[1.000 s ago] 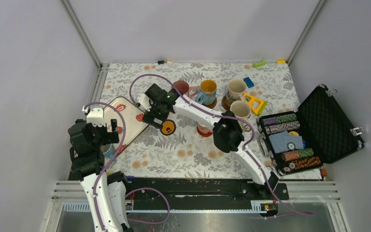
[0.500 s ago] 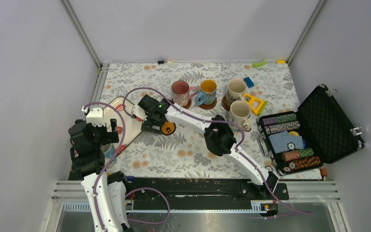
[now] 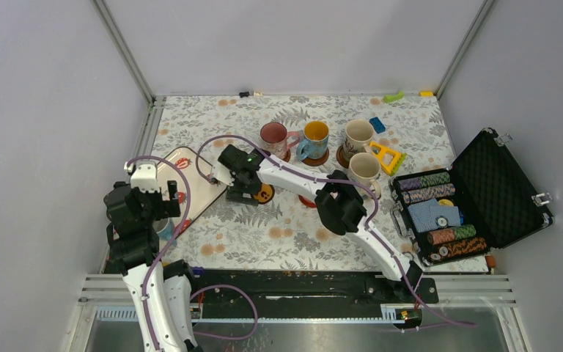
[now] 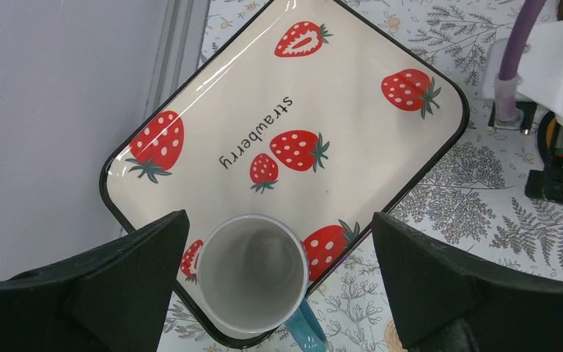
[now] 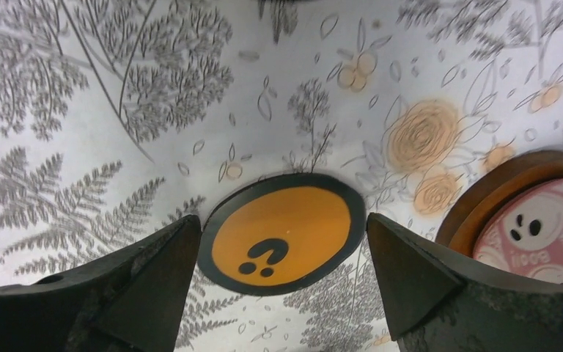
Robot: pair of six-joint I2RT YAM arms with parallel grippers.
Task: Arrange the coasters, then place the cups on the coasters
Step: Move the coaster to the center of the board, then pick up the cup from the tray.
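Both sets of jaws spread: right gripper point(image 5: 278, 220), arm stretched leftward, straddled the flat black-rimmed orange coaster point(image 5: 282, 233); left gripper point(image 4: 280, 220) hovered over a glossy mug point(image 4: 251, 275).

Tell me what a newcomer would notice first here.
The right arm stretches across the floral table, its open right hand set over the orange coaster. At the right edge a black case lies open, full of poker chips. At the left, the open left hand hovers over a light-blue mug on the strawberry tray's corner.
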